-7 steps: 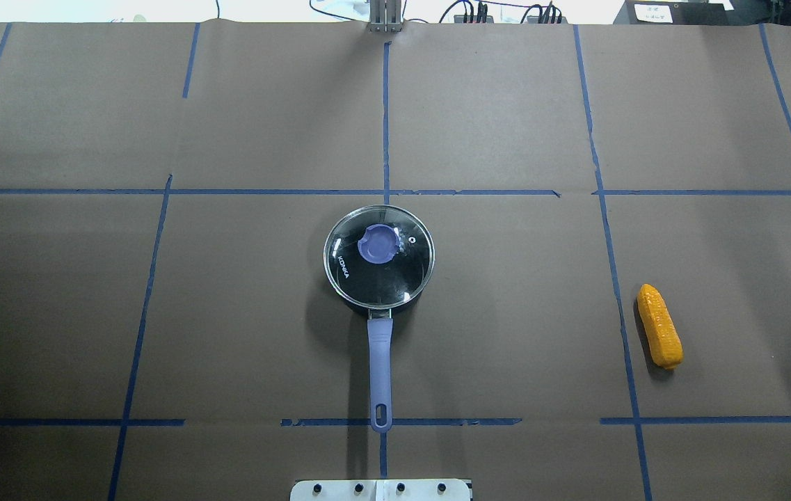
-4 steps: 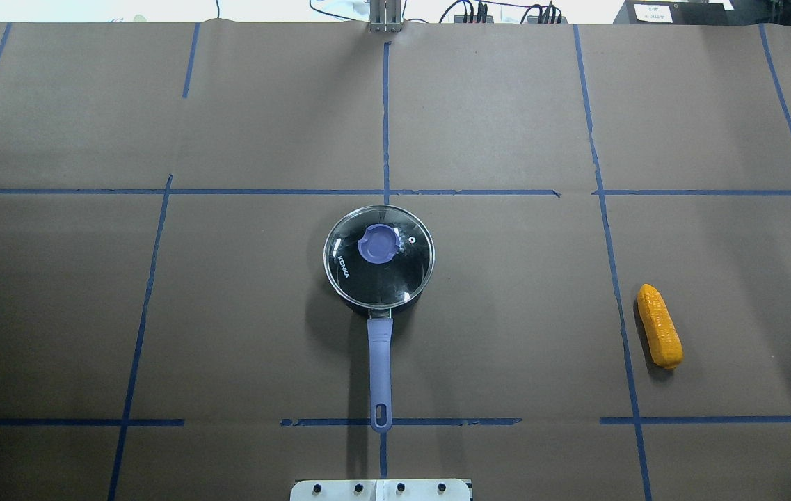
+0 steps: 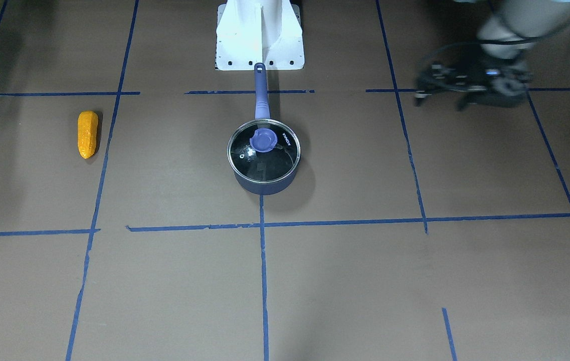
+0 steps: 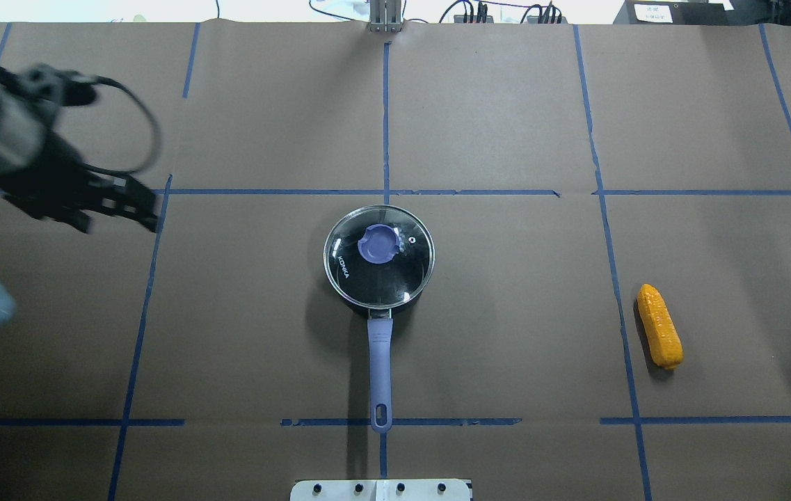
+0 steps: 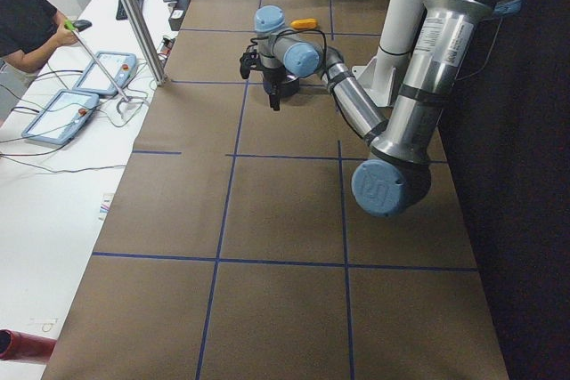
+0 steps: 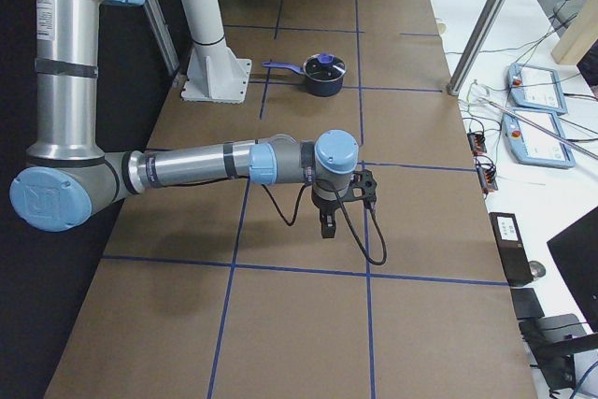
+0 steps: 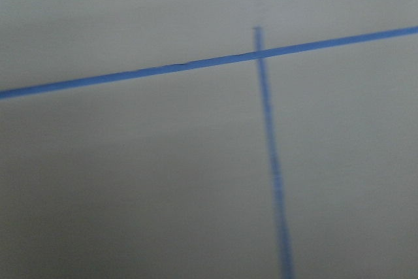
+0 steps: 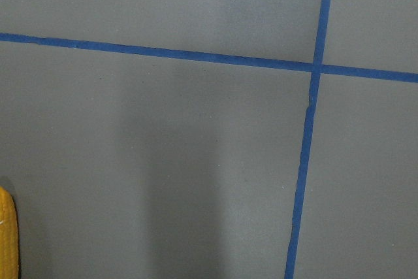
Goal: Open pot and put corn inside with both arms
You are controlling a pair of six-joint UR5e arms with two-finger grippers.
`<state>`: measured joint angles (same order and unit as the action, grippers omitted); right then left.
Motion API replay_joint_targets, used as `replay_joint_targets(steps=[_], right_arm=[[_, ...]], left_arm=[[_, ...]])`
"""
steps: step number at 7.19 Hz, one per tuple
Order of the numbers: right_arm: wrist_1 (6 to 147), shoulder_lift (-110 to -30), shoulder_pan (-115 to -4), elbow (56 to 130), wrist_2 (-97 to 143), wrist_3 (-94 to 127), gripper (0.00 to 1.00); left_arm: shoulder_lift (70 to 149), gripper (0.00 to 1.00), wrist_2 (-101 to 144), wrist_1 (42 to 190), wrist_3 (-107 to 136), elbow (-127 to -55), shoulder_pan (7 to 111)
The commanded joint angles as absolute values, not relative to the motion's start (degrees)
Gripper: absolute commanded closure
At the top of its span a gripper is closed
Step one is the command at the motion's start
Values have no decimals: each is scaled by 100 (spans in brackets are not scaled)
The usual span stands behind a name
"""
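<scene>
**Front-facing camera:** The pot [image 3: 263,175] stands at the middle of the brown surface [image 3: 365,281]. Its glass lid [image 3: 277,159] is on and its long handle [image 3: 260,95] points at the white mounting base [image 3: 259,35]. The corn [image 3: 87,134] lies flat on the robot's right side, well apart from the pot and just beside a blue tape line [image 3: 107,150]. The left gripper [image 3: 440,103] is blurred. It hangs over the robot's left side with its jaws apart, holding nothing.

**Overhead camera:** The lid's blue knob [image 4: 378,245] sits at the centre of the glass. The left gripper is above a tape crossing, well apart from the pot.

**Left-end camera:** The near left arm [image 5: 356,109] reaches out over the surface, gripper pointing down. The corn shows beyond it, and an operator [image 5: 27,24] sits at a white bench.

**Right-end camera:** The right arm [image 6: 206,165] stretches low along the surface. The right gripper [image 6: 324,226] points down near a tape crossing, and its jaws are apart. The pot stands far beyond, near the base.

**Left wrist camera:** It shows only blurred surface and crossing tape.

**Right wrist camera:** It shows surface, a tape crossing and one end of the corn at the lower left edge.
</scene>
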<state>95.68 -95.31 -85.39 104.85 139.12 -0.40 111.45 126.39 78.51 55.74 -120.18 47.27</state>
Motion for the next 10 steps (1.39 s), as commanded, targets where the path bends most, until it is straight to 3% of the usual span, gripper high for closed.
replay_joint_targets(steps=[1, 2, 4, 10], right_arm=[[9563, -9510, -8421, 10485, 13931, -9, 0], [9563, -9501, -8385, 10494, 13931, -9, 0], [9562, -9466, -8341, 10503, 13939, -9, 0], [9562, -9457, -8306, 10503, 13948, -9, 0]], left_arm=[[12928, 0, 11832, 7735, 7271, -10811, 3764], [13694, 0, 11708, 7734, 7704, -10088, 3692], [14297, 0, 11437, 7752, 8427, -9452, 3481], [14379, 0, 10986, 7997, 9106, -8974, 3085]])
